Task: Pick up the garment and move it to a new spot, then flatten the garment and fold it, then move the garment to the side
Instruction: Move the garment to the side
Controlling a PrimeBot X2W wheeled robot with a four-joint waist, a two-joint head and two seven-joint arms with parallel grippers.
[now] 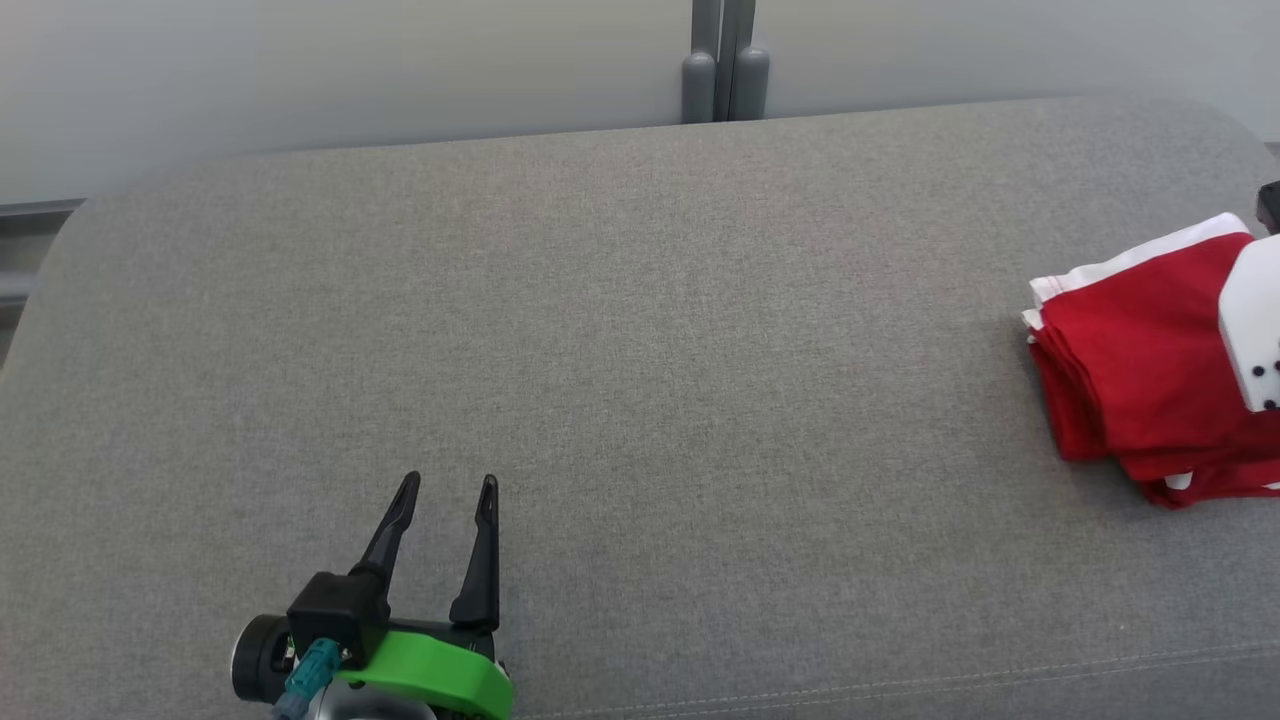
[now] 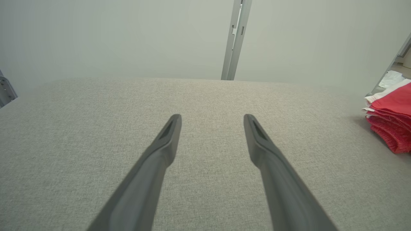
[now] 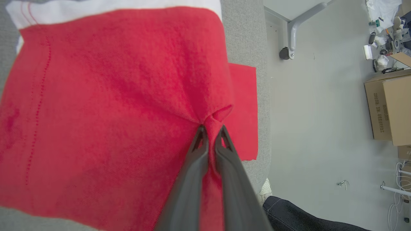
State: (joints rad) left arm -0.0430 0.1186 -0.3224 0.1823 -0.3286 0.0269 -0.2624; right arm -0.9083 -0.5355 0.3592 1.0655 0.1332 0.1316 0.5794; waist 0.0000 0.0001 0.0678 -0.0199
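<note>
Though at cushion edge, garment folded

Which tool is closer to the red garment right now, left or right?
Right. The right tool is shut on a pinch of fabric atop the red garment. The left tool stands open over the grey cushion, well off to the garment's left.

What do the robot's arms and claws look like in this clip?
The left claw has two long, slim dark fingers tapering to slotted tips, on a black block with a bright green bracket and a teal cable plug. The right claw has matching dark grey fingers; its forearm is a white shell with small black dots.
</note>
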